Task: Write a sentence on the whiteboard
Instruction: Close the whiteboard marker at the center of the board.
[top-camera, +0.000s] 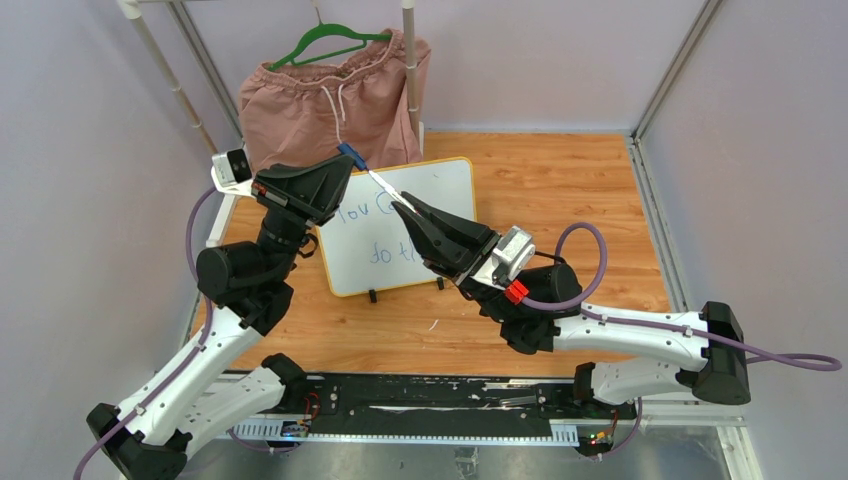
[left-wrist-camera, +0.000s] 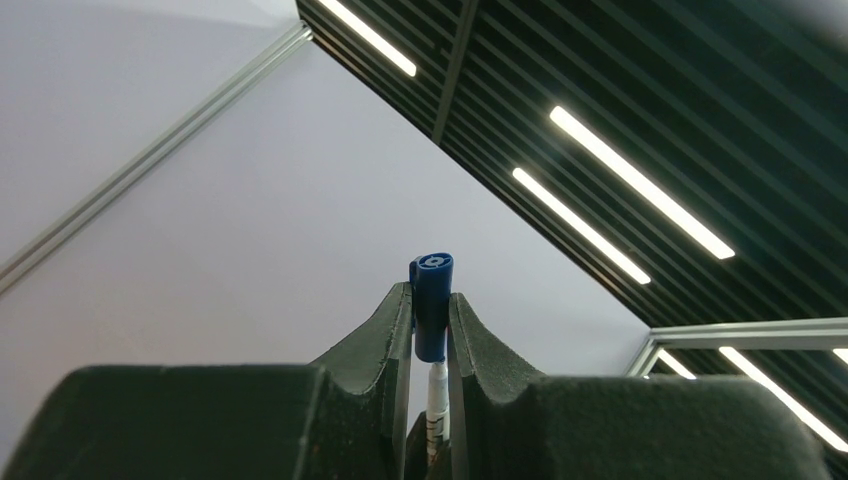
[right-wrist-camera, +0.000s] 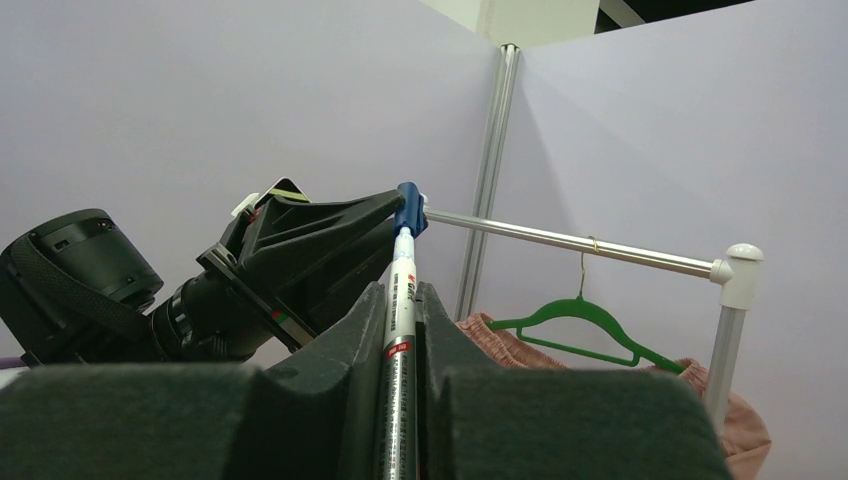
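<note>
Lilac walls and an aluminium frame enclose a wooden table (top-camera: 580, 190). Near its centre the whiteboard (top-camera: 445, 190) stands on two black feet, its yellow-orange frame lying long-axis across the table and its written face toward the arm bases.

On the board, the sentence (top-camera: 352, 212) is blue lettering in two lines reading left to right. Only "You" and "do th" are legible, as the right arm covers the rest.

Over the board's upper left part is the marker (top-camera: 381, 184), a white barrel with a blue cap (left-wrist-camera: 431, 300). In the top view its long axis runs from the cap at rear left to the barrel at front right.

The left gripper (left-wrist-camera: 430, 292) is pinched narrowly on the cap. The right gripper (right-wrist-camera: 399, 292) is clamped on the barrel, which lies in the slot between its fingers.

Whether the cap is fully seated cannot be told, and the barrel's print is too small to read.

Behind the board, pink shorts (top-camera: 330, 100) hang from a green hanger (top-camera: 330, 42).
</note>
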